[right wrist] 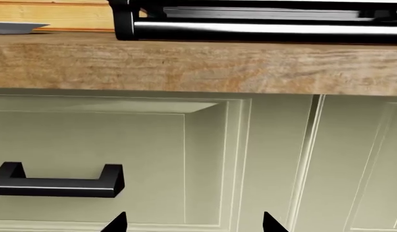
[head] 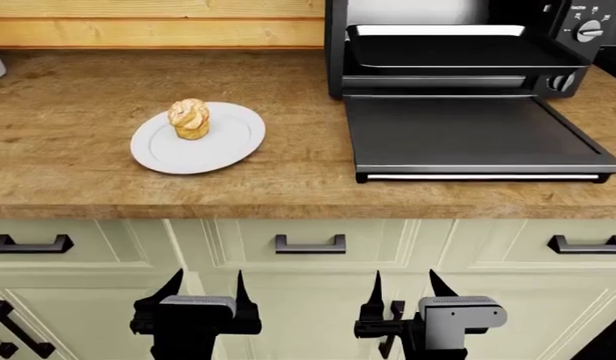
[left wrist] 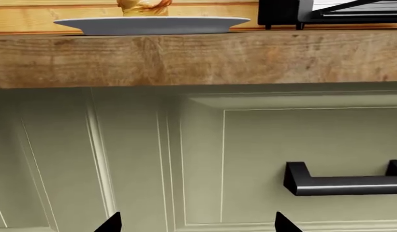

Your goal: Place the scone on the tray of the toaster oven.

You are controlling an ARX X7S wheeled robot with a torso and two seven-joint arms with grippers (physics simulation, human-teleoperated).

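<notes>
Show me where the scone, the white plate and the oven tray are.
scone (head: 190,118): head view, its swirled top.
white plate (head: 227,139): head view, bare right part.
tray (head: 438,31): head view, silvery back rim.

Rough-grained brown wooden worktop (head: 77,150), matt. Round white plate (head: 223,142): smooth, glazed look. Boxy black toaster oven (head: 335,45): glossy; its shallow black metal tray (head: 448,52) has a bright silvery rim. Pale green cabinet fronts (head: 238,247): matt paint; black bar handles (head: 310,244), satin sheen.

A kitchen: wooden countertop (head: 77,157), toaster oven (head: 458,82) (door open), cream drawers (head: 308,244).
</notes>
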